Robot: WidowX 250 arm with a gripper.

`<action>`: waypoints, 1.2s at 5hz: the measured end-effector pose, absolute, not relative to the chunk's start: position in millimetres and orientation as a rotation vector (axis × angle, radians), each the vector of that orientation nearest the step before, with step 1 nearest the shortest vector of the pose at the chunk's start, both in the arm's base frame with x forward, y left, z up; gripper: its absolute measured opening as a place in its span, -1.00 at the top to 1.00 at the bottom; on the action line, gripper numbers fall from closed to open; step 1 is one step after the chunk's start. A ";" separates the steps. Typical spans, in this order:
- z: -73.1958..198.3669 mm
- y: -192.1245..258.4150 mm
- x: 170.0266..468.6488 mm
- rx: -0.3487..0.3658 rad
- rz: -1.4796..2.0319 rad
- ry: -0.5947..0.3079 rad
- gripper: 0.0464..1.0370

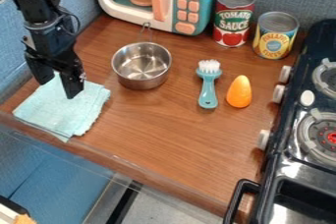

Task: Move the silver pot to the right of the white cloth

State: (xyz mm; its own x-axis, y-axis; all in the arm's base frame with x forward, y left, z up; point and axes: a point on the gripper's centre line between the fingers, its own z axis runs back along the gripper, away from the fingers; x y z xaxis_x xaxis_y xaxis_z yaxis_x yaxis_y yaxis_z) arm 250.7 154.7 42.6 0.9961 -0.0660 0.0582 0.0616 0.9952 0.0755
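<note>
Hanging at the left over a folded cloth, the black pincer (58, 88) has its two fingers spread apart with nothing between them; whether their tips touch the fabric, I cannot tell. The cloth (49, 115) lies beneath and around the pincer, pale aqua, soft and wrinkled, its layers slightly askew. Just to the right of the pincer sits the silver pot (141, 66), upright on the counter, round, shiny and smooth-walled, its thin metal handle pointing away from the viewer. Behind the pot, beyond the pincer and to its right, stands a boxy toy microwave (199, 2) in teal and white, with a peach handle and square peach buttons. Farther right of the pincer, past the pot, lies a teal brush (208, 90) with stubby white bristles. Behind it is a cylindrical metal can (234, 19) with a red and green label. Next comes a smooth, orange, cone-like object (239, 92) with a rounded tip, then a second can (275, 36), labelled in yellow and blue. Farthest right from the pincer is a glossy black toy stove (282, 169) with pale knobs and round gray burners. The counter (167, 129) is brown wood grain.
</note>
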 end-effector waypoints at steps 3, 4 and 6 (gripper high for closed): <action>45.1 103.3 280.6 -0.046 -0.298 -0.129 -0.92; 61.1 85.7 308.3 -0.041 -0.370 -0.212 -0.92; 46.5 64.2 343.8 -0.026 -0.439 -0.210 -0.92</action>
